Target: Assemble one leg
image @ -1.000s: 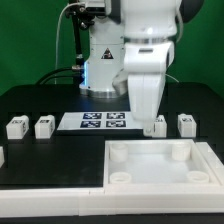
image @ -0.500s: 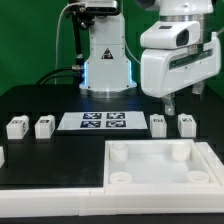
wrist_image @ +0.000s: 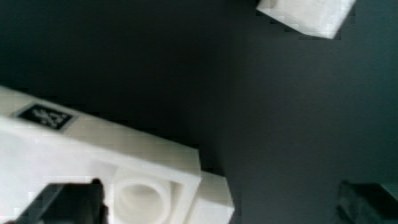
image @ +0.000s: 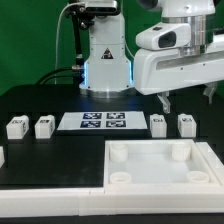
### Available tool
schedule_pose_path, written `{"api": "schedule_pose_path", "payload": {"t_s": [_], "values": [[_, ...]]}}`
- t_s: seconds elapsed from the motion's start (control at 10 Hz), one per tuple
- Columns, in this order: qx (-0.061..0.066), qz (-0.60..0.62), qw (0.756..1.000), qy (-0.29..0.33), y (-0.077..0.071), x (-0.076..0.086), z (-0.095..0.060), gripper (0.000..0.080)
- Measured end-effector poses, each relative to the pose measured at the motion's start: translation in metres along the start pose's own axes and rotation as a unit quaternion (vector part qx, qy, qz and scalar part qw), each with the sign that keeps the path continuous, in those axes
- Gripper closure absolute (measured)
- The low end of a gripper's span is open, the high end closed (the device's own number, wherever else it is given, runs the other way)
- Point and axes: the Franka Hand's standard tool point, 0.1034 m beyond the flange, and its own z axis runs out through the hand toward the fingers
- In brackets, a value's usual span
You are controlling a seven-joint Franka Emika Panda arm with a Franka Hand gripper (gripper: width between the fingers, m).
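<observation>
Hovering well above the table [image: 40, 100] at the exterior view's right, with the gripper [image: 188, 98] spread wide and pinching nothing. Standing beneath, untouched: third leg [image: 158, 124] and fourth leg [image: 186, 124]. Standing at that view's left: first leg [image: 16, 127], second leg [image: 44, 126]. Lying between the pairs, the marker board [image: 104, 121]; nearer, the white tray [image: 114, 165] with round corner sockets. Seen from the wrist, fingertips [wrist_image: 63, 205] far apart.

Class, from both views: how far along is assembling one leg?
Done: nothing visible; all four legs stand loose, and the corner sockets of the white tray are empty. In hand: nothing; the gripper hangs open above the exterior view's right pair. Left: grasp one leg, seat it in a socket.
</observation>
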Motion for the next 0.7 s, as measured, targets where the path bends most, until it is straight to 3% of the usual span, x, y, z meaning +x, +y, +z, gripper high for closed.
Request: {"api": "schedule_pose_path", "payload": {"t_s": [0.2,0.5,0.7], "values": [[0.01,0.075,0.997,0.0,-0.006,-0.004,0.006,0.015],[0.006,0.055,0.998,-0.03,-0.005,-0.007,0.005,0.015],[0.001,0.067,0.987,-0.145,-0.008,-0.02,0.005,0.015]]}}
